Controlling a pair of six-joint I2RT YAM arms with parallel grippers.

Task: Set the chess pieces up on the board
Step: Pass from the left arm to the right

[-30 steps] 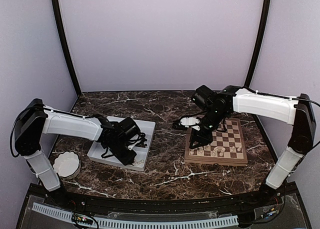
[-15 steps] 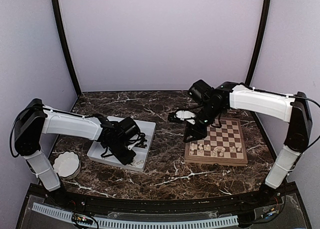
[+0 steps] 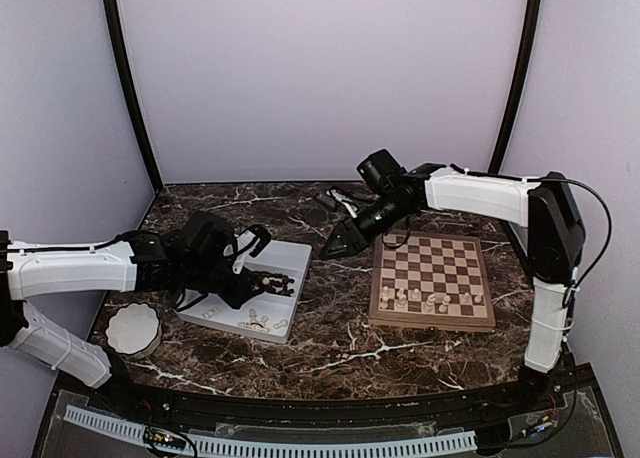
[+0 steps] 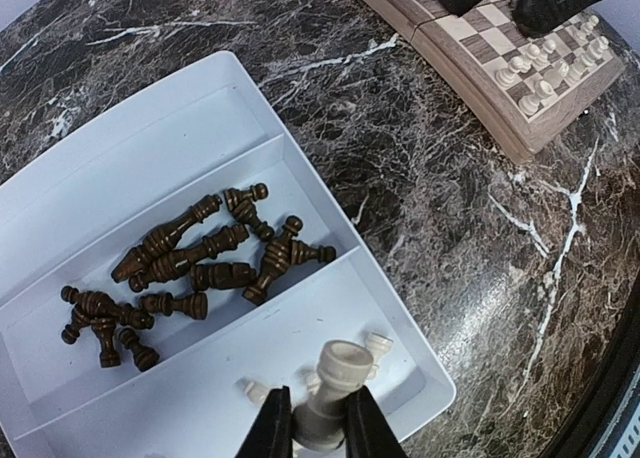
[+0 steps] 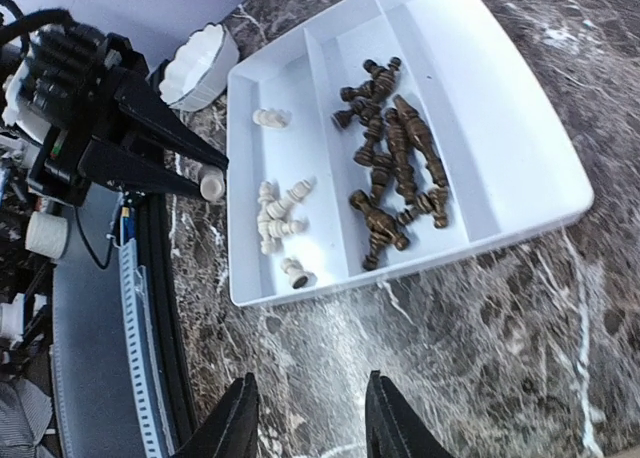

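My left gripper (image 4: 320, 423) is shut on a pale cream chess piece (image 4: 338, 383), held just above the near compartment of the white tray (image 4: 160, 108). More pale chess pieces (image 5: 275, 213) lie in that compartment. Several dark brown pieces (image 4: 200, 263) lie in the middle one. The board (image 3: 432, 250) sits to the right, with pale pieces (image 3: 425, 300) along its near rows. My right gripper (image 5: 308, 433) hangs open and empty over bare marble between tray and board, seen from above as the right gripper (image 3: 335, 243). The left gripper (image 3: 268, 278) is over the tray.
A white scalloped bowl (image 3: 133, 328) stands at the near left, beside the tray (image 3: 290, 253). The marble table top (image 3: 330, 328) lies between tray and board. Curtain walls close in the back and sides.
My right arm has swung left off the board to the marble near the tray, and its jaws have widened. My left arm has risen and now holds a pale piece above the tray.
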